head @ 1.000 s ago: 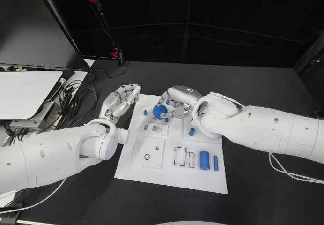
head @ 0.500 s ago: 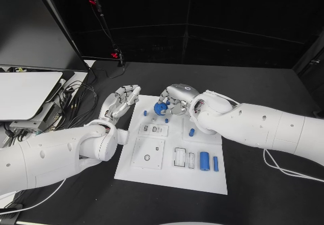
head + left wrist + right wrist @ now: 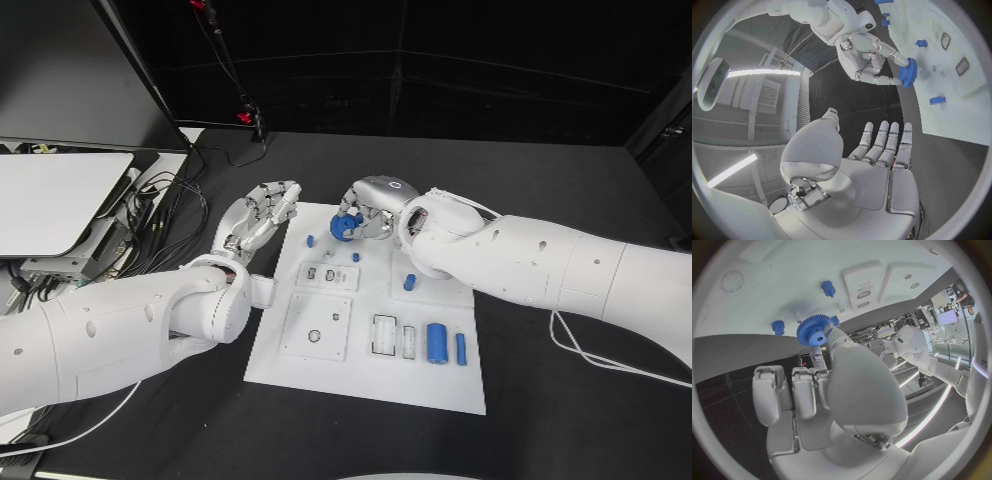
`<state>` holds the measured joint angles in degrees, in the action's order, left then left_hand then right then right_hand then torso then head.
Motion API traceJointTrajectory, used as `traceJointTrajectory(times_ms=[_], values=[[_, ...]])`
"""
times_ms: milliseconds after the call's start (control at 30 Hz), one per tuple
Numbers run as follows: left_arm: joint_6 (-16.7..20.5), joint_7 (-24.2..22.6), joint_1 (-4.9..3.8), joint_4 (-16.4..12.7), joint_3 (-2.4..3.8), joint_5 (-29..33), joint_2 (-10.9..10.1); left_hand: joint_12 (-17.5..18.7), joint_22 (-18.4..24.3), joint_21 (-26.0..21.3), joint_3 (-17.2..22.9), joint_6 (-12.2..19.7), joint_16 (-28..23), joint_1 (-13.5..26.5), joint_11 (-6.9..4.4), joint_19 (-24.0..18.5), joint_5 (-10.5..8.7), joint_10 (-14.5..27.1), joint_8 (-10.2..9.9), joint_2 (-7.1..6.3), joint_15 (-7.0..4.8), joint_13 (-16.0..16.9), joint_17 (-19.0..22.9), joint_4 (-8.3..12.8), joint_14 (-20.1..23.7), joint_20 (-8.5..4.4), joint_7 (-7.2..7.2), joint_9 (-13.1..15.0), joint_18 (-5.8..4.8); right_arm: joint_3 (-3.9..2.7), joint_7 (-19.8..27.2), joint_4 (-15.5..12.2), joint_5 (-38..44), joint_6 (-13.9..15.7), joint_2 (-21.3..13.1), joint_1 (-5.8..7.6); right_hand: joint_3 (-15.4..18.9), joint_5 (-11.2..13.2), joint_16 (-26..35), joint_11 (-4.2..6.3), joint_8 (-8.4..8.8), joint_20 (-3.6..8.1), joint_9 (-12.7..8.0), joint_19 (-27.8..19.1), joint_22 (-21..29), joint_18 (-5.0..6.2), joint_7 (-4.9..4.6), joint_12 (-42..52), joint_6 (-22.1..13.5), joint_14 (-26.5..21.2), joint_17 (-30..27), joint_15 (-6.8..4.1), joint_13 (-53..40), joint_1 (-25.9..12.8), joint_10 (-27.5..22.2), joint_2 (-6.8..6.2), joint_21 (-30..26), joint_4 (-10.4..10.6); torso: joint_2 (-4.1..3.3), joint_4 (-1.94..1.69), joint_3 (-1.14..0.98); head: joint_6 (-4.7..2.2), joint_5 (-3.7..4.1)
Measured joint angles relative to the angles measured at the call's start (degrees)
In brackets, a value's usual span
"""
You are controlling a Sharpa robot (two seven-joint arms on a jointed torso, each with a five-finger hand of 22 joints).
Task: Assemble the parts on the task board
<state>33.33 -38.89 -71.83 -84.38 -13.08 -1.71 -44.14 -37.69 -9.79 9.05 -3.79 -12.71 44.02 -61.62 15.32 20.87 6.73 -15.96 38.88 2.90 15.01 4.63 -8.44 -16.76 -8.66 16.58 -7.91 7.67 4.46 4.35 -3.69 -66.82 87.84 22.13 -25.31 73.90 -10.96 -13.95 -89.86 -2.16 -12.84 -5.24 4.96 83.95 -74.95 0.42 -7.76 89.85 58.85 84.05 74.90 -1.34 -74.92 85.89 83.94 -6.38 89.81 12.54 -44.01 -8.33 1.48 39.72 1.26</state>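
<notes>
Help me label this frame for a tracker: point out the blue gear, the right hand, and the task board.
blue gear (image 3: 343,227), head view, on its toothed rim facing the camera.
right hand (image 3: 374,205), head view, on the silver back of the hand.
task board (image 3: 378,382), head view, on its bare near part.

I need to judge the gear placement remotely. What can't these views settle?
- Head view: right hand covers much of the gear and the board under it; seating unclear.
- Right wrist view: fingers hide the gear's lower edge.
- Left wrist view: the board's slots are too small to read.
</notes>
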Motion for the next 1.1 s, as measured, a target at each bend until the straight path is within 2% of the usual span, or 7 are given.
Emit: traceJointTrajectory(times_ms=[267, 333, 433, 967, 1100], values=[[0.0, 0.0, 0.00, 0.0, 0.00, 0.0, 0.0, -0.2, 0.0, 0.0, 0.0, 0.0, 0.2, -0.1, 0.00, 0.0, 0.00, 0.0, 0.0, 0.11, 0.00, 0.0, 0.0, 0.0, 0.0, 0.00, 0.00, -0.1, 0.00, 0.00, -0.6, 1.9, 0.3, -1.1, 0.8, -0.46, -0.2, 0.0, 0.0, 0.00, 0.44, 0.00, 0.0, 0.0, 0.0, 0.00, 0.00, 0.0, 0.0, 0.0, 0.0, 0.00, 0.0, 0.1, 0.0, -0.08, 0.0, -0.2, 0.00, 0.02, 0.00, 0.09, -0.03], [0.0, 0.0, 0.00, 0.0, 0.00, 0.0, 0.0, -0.2, 0.0, 0.0, 0.0, 0.0, 0.2, -0.2, 0.00, 0.0, 0.00, 0.0, 0.0, 0.23, 0.00, 0.0, 0.1, 0.0, 0.0, 0.00, 0.00, -0.1, 0.00, 0.00, -0.7, 2.4, 0.4, -1.4, 1.1, -0.57, -0.2, 0.1, 0.0, 0.00, 0.73, 0.00, 0.0, 0.0, 0.0, 0.00, 0.00, 0.0, 0.0, 0.0, 0.0, 0.00, 0.0, 1.1, 0.0, 0.61, 0.0, -0.2, 0.00, 0.03, 0.01, 0.12, -0.03], [0.0, 0.0, 0.00, 0.1, 0.00, 0.0, 0.1, -0.2, 0.0, 0.0, 0.0, 0.0, 0.2, -0.2, 0.00, 0.0, 0.00, 0.0, 0.0, 0.23, 0.00, 0.0, 0.1, 0.0, 0.0, 0.00, 0.00, -0.1, 0.00, -0.03, -0.9, 2.9, 0.5, -1.8, 1.4, -0.68, -0.1, 0.1, 0.0, 0.00, 0.72, 0.00, 0.0, 0.0, 0.0, 0.00, 0.00, 0.0, 0.0, 0.0, 0.0, 0.00, 0.0, 1.1, 0.0, 0.62, 0.0, -0.2, 0.01, 0.04, 0.00, 0.12, -0.04], [-0.1, 0.0, 0.00, 0.1, 0.00, 0.0, 0.1, -0.2, 0.0, 0.0, 0.0, 0.0, 0.2, -0.2, 0.00, 0.0, 0.00, 0.0, 0.0, 0.22, 0.00, -0.1, 0.1, 0.0, 0.0, 0.00, 0.00, -0.1, 0.00, -0.16, -1.4, 4.4, 0.6, -2.4, 2.2, -1.02, -0.1, 0.5, 0.0, 0.01, 0.92, 0.00, 0.0, 0.0, 0.0, 0.00, 0.00, 0.0, 0.0, 0.0, 0.0, 0.00, 0.0, 1.0, 0.0, 1.38, 0.0, -0.2, 0.03, 0.11, 0.01, 0.14, 0.15], [-0.1, 0.0, 0.00, 0.1, 0.00, 0.0, 0.1, -0.2, 0.0, 0.0, 0.0, 0.0, 0.2, -0.2, 0.00, 0.0, 0.00, 0.0, 0.0, 0.22, 0.00, -0.1, 0.1, 0.0, 0.0, 0.00, 0.00, -0.1, 0.00, -0.17, -1.4, 4.6, 0.6, -2.5, 2.3, -1.04, -0.3, 0.7, 0.0, -0.01, 1.65, 0.00, 0.0, 0.0, 0.0, 0.00, 0.00, 0.0, 0.0, 0.0, 0.0, 0.00, 0.0, 0.9, 0.0, 1.54, 0.0, -0.5, 0.03, 0.09, 0.01, 0.15, 0.16]])
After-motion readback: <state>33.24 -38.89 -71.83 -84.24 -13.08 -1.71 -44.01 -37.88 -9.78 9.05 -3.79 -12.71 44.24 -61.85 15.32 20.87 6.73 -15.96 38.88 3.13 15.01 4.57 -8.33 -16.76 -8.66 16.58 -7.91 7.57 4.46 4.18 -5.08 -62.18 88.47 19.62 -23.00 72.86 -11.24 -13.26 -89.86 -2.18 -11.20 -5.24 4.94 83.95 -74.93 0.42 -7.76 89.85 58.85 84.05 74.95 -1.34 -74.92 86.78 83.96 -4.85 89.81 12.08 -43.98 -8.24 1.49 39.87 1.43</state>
